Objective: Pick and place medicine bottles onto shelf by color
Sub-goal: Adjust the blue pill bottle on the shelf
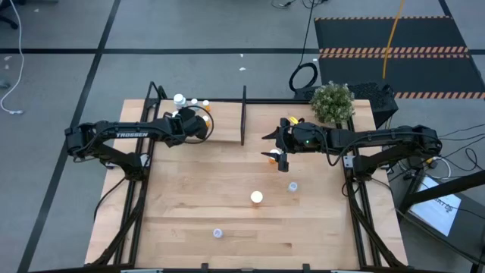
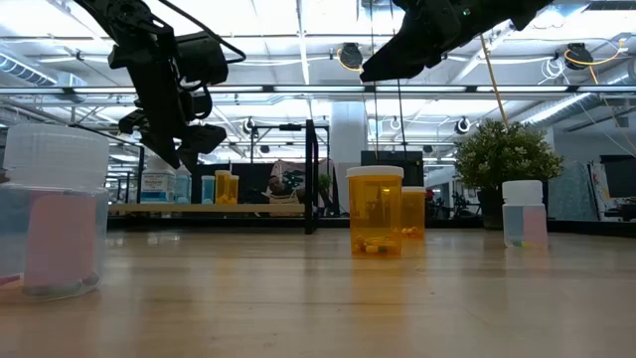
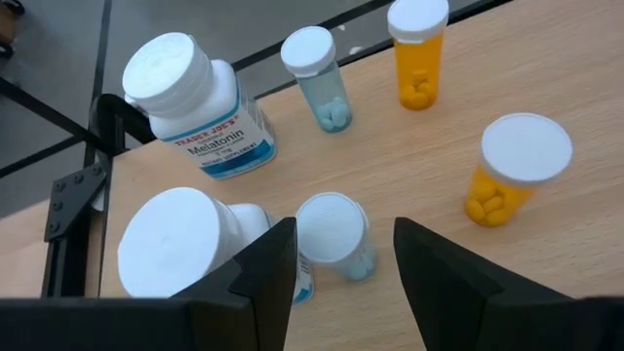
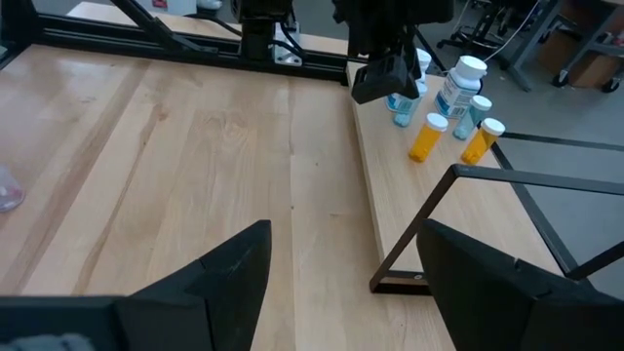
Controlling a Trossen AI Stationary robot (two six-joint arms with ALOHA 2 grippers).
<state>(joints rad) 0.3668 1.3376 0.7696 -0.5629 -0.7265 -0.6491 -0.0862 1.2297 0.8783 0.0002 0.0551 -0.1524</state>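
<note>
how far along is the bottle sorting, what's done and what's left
Partly done. On the shelf's left section stand six bottles: two white bottles, two pale blue bottles and two orange bottles. In hand: the left gripper hangs open over one blue bottle there; the right gripper is open and empty. Left: two orange bottles and two pale bottles on the table.

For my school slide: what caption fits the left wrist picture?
Open left gripper hovers over a pale blue bottle on the shelf.
</note>
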